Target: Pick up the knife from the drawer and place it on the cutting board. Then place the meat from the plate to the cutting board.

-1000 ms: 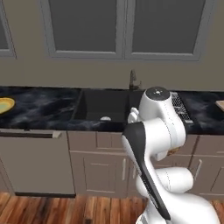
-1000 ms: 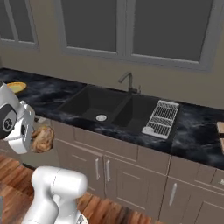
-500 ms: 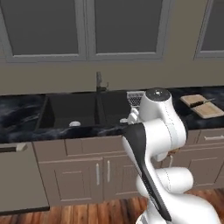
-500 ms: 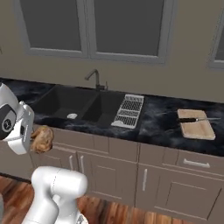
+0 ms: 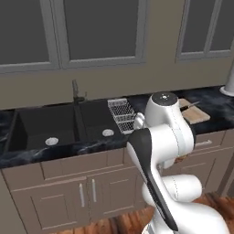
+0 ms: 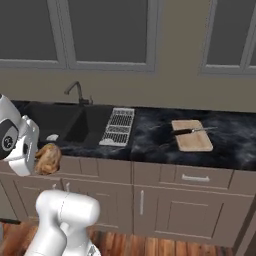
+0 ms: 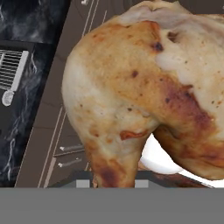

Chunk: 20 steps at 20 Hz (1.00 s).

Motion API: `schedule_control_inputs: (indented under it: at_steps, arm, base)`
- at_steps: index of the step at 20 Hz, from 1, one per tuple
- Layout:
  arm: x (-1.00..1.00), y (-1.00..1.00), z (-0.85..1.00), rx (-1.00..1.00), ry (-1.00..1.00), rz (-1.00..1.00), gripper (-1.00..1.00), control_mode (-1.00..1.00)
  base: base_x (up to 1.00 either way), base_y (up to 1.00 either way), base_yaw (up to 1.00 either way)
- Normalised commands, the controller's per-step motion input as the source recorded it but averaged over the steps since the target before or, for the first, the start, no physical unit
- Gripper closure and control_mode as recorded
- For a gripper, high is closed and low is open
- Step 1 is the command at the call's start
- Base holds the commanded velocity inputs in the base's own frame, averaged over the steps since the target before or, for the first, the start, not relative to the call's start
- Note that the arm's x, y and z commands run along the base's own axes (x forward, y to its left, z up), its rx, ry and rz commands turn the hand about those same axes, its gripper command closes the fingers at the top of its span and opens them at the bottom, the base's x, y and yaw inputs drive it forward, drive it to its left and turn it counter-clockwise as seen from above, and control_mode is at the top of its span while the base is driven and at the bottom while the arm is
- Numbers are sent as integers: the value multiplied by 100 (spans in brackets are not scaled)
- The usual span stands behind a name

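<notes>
While the base faces the sink in the left base view, the cutting board (image 5: 194, 112) lies on the table's right part, partly behind the arm. Right base view: the knife (image 6: 193, 131) already rests across the board, and the meat (image 6: 47, 158) hangs at the jaws, off the table's front edge. Hand view: the jaws are clamped on the meat. Second step underway; next, carry it right over the board.

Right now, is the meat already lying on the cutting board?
No, the meat hangs at the arm, far from the cutting board, which holds the knife.
</notes>
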Motion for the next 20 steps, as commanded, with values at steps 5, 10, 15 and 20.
schedule_control_inputs:
  at_steps: [5, 10, 15, 20]
  arm:
    - [0, 0, 0, 0, 0, 0, 100, 100]
    - [0, 0, 0, 0, 0, 0, 100, 100]
    - [0, 0, 0, 0, 0, 0, 100, 100]
    - [0, 0, 0, 0, 0, 0, 100, 100]
  base:
    - [56, -53, -16]
    - [51, -71, -5]
    - [52, -57, -2]
    - [56, -37, 0]
